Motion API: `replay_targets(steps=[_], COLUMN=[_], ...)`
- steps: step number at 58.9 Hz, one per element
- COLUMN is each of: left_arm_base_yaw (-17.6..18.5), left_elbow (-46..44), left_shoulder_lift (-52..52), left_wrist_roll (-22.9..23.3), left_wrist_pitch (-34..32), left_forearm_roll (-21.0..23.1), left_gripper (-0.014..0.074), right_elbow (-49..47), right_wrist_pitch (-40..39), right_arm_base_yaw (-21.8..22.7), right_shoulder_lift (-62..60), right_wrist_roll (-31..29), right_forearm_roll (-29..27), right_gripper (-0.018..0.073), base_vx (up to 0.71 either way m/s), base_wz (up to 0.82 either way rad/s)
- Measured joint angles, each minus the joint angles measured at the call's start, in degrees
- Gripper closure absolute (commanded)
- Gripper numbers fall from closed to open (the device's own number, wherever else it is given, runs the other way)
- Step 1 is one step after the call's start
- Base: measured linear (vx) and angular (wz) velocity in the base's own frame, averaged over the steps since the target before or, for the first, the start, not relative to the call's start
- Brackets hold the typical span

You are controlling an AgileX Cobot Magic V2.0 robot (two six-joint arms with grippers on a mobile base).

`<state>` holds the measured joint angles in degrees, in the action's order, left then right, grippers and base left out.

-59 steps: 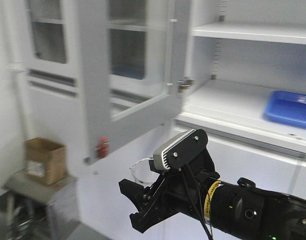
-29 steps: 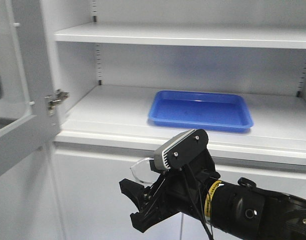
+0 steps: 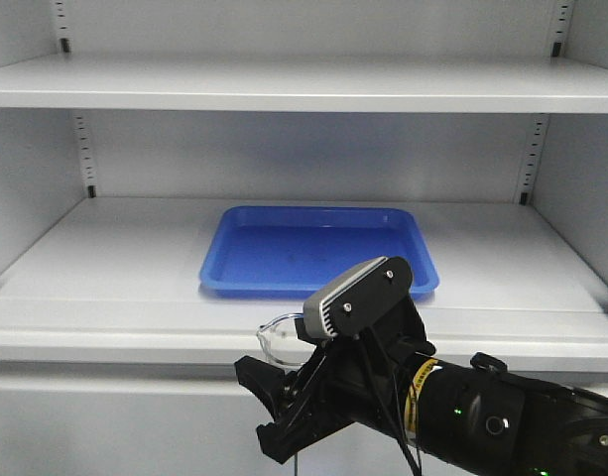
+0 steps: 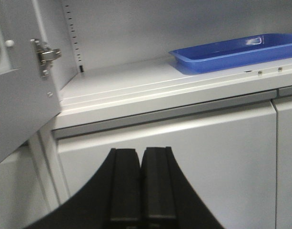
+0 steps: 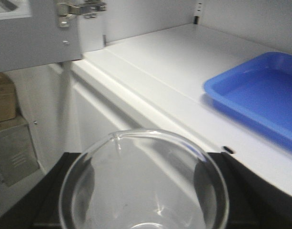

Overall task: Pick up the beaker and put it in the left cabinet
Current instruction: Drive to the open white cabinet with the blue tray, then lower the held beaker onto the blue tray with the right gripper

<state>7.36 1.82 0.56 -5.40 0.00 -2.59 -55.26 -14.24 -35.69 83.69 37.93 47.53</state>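
The beaker (image 5: 145, 183), clear glass with a pour spout at its rim, sits between the black fingers of my right gripper (image 5: 145, 195), which is shut on it. In the front view its rim (image 3: 281, 332) pokes out above the right gripper (image 3: 269, 405), low in the frame and in front of the shelf edge. The left cabinet (image 3: 115, 288) fills the view with wide light-grey shelves (image 5: 174, 62) and slotted strips at the back. My left gripper (image 4: 141, 157) is shut with nothing in it, in front of the lower cabinet panel (image 4: 184, 157).
A blue tray (image 3: 313, 248) lies mid-shelf, also seen in the wrist views (image 4: 231, 47) (image 5: 260, 95). The open cabinet door with its hinge (image 4: 22, 95) hangs to the left (image 5: 36, 33). A cardboard box (image 5: 3, 102) sits low at the far left.
The front view has swung from the open door onto the cabinet interior, so the blue tray now sits centred. The right gripper with the beaker keeps the same place in the frame.
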Motion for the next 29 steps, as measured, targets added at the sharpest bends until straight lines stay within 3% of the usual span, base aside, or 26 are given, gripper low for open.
replay_targets(steps=[29], left_arm_base_yaw=[0.0], left_elbow=[0.0], left_shoulder_lift=[0.0], left_wrist_roll=[0.0], left_wrist_pitch=[0.0], left_forearm_roll=[0.0], left_gripper=[0.0595], right_elbow=[0.0], right_wrist_pitch=[0.0], right_arm_base_yaw=[0.0], right_shoulder_lift=[0.0], right_wrist_roll=[0.0], right_forearm_roll=[0.0], right_gripper=[0.0380], base_vx=[0.23], base_wz=[-0.16])
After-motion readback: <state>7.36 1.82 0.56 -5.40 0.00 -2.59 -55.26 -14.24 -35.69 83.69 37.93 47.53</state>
